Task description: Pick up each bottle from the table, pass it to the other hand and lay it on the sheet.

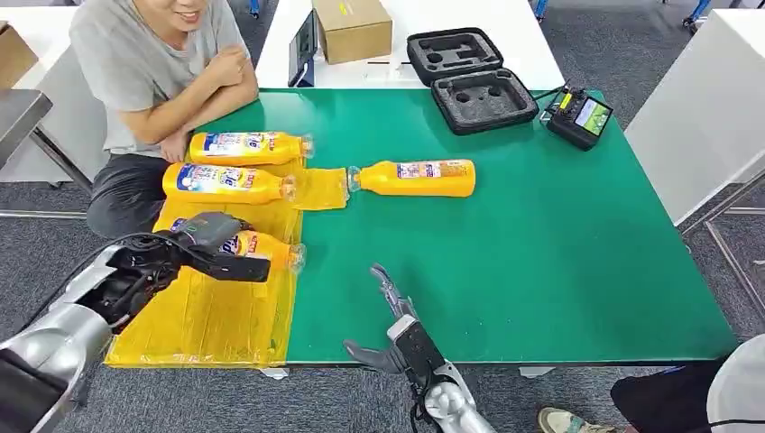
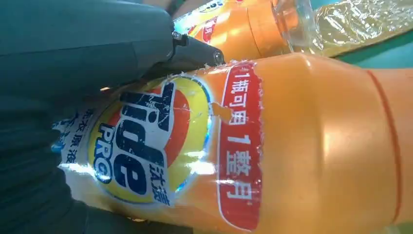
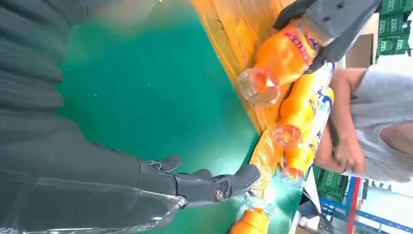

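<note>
My left hand (image 1: 212, 244) grips an orange detergent bottle (image 1: 266, 249) low over the yellow sheet (image 1: 207, 316), cap pointing right. Up close, the bottle's label (image 2: 146, 146) sits under my left hand's fingers (image 2: 195, 53). I cannot tell whether the bottle touches the sheet. Two more orange bottles (image 1: 248, 147) (image 1: 225, 183) lie on the sheet's far part. Another orange bottle (image 1: 419, 178) lies on the green table (image 1: 559, 253), its cap at a corner of the sheet. My right hand (image 1: 392, 325) hovers at the table's front edge, fingers spread, holding nothing; the right wrist view shows it (image 3: 204, 183) above the green top.
A person (image 1: 171, 81) sits at the far left corner with arms resting on the table near the sheet. A black foam case (image 1: 469, 77), a cardboard box (image 1: 352, 27) and a handheld controller (image 1: 580, 117) stand at the back. A shoe (image 1: 564, 421) is by the front right.
</note>
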You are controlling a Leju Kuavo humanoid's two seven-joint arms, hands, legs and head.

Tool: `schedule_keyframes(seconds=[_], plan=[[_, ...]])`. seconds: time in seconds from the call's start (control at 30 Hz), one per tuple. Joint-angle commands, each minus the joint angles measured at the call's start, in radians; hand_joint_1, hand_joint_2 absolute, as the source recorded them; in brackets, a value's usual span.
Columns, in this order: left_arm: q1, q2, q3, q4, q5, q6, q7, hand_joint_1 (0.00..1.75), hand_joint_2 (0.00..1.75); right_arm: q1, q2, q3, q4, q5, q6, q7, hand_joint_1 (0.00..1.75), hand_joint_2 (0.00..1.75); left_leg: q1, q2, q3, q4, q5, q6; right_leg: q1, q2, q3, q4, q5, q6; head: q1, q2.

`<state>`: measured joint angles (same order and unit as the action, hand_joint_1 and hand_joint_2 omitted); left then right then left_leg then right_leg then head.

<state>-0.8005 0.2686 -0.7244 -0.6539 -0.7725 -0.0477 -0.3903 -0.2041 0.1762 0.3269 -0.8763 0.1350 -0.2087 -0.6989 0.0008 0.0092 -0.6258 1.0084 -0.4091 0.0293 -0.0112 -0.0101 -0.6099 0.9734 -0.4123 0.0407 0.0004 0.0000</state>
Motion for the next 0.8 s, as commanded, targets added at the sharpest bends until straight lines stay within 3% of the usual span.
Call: schedule_keyframes(seconds=[0.03,0.17,0.27,0.37,0.5,0.8], plan=[[-0.031,-0.105,-0.077,0.211,-0.013,0.061,0.042,1.75,1.75,-0.052,-0.011,0.031,0.084,-0.01,0.007,0.001,0.0,1.75,0.001,-0.002,0.005,-0.001,-0.001,-0.001,0.001,-0.001,0.006,-0.001,-0.002,-0.001,0.0,0.0],[-0.027,-0.136,-0.077,0.249,-0.015,0.091,0.051,1.71,1.75,-0.055,-0.01,0.034,0.089,-0.015,0.005,0.001,0.0,1.75,0.0,-0.002,0.005,-0.001,-0.001,-0.001,0.0,-0.001,0.005,-0.001,-0.001,-0.001,0.0,0.0],[-0.025,-0.158,-0.071,0.27,-0.014,0.118,0.066,1.52,1.75,-0.052,-0.009,0.035,0.094,-0.018,0.0,0.001,0.0,1.75,0.0,-0.003,0.003,-0.001,0.0,-0.001,0.0,-0.002,0.004,-0.001,-0.001,-0.001,0.0,0.0],[-0.031,-0.171,-0.06,0.296,-0.008,0.134,0.081,0.14,1.75,-0.047,-0.012,0.033,0.093,-0.023,-0.01,0.001,0.0,1.75,0.0,-0.003,0.004,-0.001,0.0,0.0,0.0,-0.002,0.006,-0.001,-0.001,-0.001,0.0,0.0],[-0.032,-0.174,-0.047,0.311,0.0,0.143,0.086,0.0,1.75,-0.044,-0.015,0.031,0.096,-0.027,-0.015,0.001,0.0,1.75,0.0,-0.004,0.005,-0.001,0.001,-0.001,0.0,-0.003,0.008,-0.001,-0.001,-0.001,0.0,0.0],[-0.029,-0.171,-0.047,0.32,-0.003,0.148,0.093,0.0,1.75,-0.042,-0.015,0.027,0.099,-0.03,-0.016,0.001,0.0,1.75,0.0,-0.003,0.005,-0.001,0.001,0.0,0.0,-0.003,0.006,-0.001,0.0,-0.001,0.0,0.0]])
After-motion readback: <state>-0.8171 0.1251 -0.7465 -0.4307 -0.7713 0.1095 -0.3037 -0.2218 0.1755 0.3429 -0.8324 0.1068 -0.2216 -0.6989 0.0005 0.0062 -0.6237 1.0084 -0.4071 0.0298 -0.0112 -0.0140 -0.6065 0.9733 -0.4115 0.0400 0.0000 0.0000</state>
